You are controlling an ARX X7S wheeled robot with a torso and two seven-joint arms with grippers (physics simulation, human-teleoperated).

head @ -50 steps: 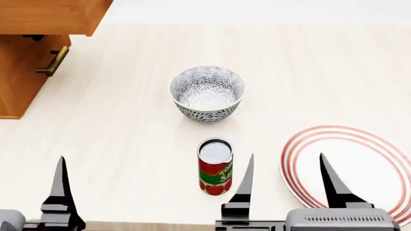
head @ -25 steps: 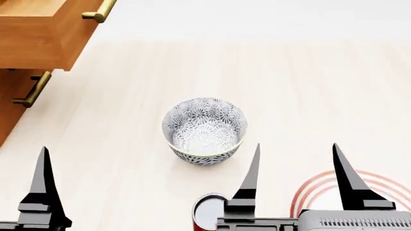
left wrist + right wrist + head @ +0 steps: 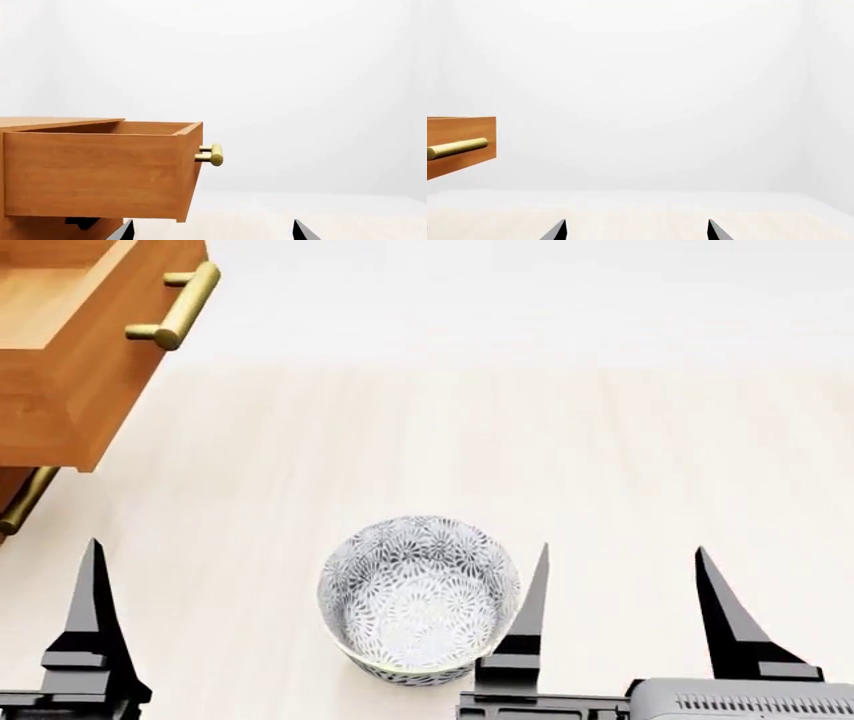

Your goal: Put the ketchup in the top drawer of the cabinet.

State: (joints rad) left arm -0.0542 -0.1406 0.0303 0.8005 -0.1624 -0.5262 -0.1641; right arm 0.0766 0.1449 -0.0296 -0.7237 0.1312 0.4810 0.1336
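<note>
The ketchup is out of view in every frame. The top drawer [image 3: 67, 360] of the cabinet [image 3: 40, 123] stands pulled out at the far left, its brass handle [image 3: 174, 305] facing right and its inside bare where it shows. The left wrist view shows the drawer [image 3: 100, 170] from the side. My left gripper [image 3: 212, 231] is open and holds nothing; only one finger [image 3: 91, 620] shows in the head view. My right gripper [image 3: 621, 615] is open and empty too, with its left finger beside the bowl's right rim.
A grey-white floral bowl [image 3: 418, 598] sits on the pale wooden table [image 3: 534, 440] between my two grippers. The lower drawer's brass handle [image 3: 20, 505] shows under the open drawer. White wall lies beyond the table.
The head view has swung up and forward: the bowl slid down the frame, the ketchup and the red-ringed plate dropped out of view, and more of the open drawer shows.
</note>
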